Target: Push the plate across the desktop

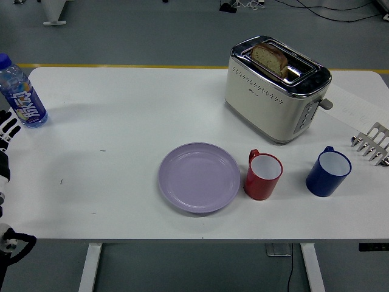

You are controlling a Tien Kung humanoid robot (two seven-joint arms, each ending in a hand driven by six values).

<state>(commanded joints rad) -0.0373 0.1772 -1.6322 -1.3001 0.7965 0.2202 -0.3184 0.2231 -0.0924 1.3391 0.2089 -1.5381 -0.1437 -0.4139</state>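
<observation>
The white table [121, 109] bears a plate [199, 177] at centre, two mugs [263, 176] [328, 171] right, toaster [276, 88] upper right, bottle [21, 94] far left.
</observation>
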